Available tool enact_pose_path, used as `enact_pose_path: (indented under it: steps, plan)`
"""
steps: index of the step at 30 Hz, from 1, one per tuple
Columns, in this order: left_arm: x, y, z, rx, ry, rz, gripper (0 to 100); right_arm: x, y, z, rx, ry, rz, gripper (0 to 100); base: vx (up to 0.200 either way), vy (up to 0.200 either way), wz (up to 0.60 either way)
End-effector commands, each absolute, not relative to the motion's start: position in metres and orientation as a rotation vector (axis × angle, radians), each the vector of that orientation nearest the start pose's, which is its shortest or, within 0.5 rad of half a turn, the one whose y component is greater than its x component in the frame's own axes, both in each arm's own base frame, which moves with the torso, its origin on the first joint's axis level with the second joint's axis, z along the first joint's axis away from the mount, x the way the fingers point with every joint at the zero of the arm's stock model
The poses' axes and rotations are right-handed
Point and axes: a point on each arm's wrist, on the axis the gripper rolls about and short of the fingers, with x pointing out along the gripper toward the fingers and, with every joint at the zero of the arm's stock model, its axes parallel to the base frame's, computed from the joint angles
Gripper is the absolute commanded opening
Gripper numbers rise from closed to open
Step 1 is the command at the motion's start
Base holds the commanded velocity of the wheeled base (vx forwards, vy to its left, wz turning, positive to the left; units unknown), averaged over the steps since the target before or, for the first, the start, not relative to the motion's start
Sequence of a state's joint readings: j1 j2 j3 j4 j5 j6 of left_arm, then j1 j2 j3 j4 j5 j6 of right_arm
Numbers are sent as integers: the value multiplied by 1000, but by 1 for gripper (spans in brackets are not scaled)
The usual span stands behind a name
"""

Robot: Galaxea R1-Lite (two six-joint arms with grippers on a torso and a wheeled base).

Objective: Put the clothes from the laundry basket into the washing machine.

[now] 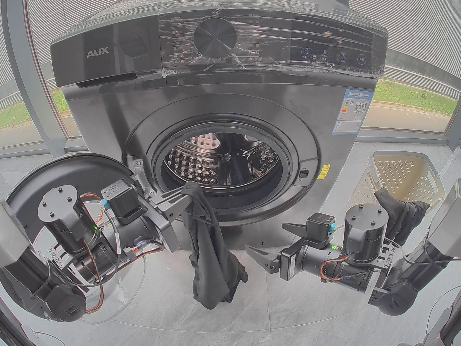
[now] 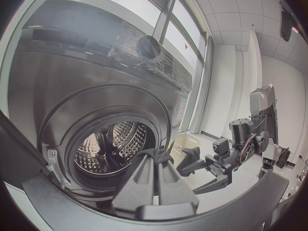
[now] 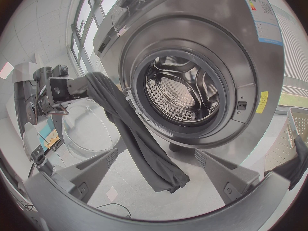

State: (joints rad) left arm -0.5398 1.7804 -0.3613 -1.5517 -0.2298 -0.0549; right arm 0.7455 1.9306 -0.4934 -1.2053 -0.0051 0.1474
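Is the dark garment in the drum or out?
Out. The dark garment hangs from the left tool, shut on it, in front of the drum opening.

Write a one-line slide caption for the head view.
Left end effector holds a dark garment at the open washing machine mouth; right end effector hovers open, laundry basket to its right.

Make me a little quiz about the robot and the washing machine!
1. True or false: the left gripper is shut on the dark garment.
2. The washing machine has its door: A) open, B) closed.
3. Fill in: the other dark cloth hangs over the rim of the ___.
Key: 1 true; 2 A; 3 laundry basket.
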Motion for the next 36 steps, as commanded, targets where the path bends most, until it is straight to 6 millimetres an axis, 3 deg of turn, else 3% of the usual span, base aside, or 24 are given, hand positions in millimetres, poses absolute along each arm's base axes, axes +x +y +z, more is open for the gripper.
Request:
enact_pose_path:
  steps: [1,11,17,23,36]
  plan:
    - [224,-140,152,-78,-140,-771,0,226,204,86,45,297,709,100,0,0,0]
    - [223,-143,151,-75,-137,-780,0,216,224,97,56,209,858,100,0,0,0]
    - [223,-145,149,-75,-129,-777,0,212,243,86,58,198,948,100,0,0,0]
    - [220,-150,147,-74,-121,-783,0,236,269,81,57,103,958,100,0,0,0]
    - [216,-152,151,-81,-135,-800,0,262,285,66,64,64,936,100,0,0,0]
